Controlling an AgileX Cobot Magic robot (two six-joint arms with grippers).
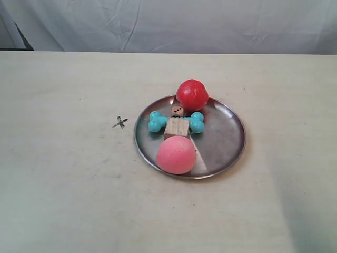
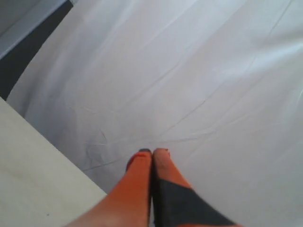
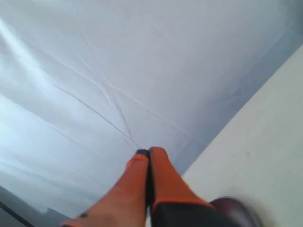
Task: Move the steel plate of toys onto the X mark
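The steel plate lies on the table in the exterior view, right of centre. On it rest a red ball, a larger pink ball, a turquoise bone, a wooden block across the bone, and a tiny brown button. The X mark is drawn just left of the plate's rim. Neither arm appears in the exterior view. My left gripper is shut, orange fingers together, pointing at a white cloth. My right gripper is likewise shut and holds nothing.
A white cloth backdrop hangs behind the pale table. A table corner shows in the left wrist view, a table edge in the right wrist view. A dark round blurred thing sits beside the right fingers.
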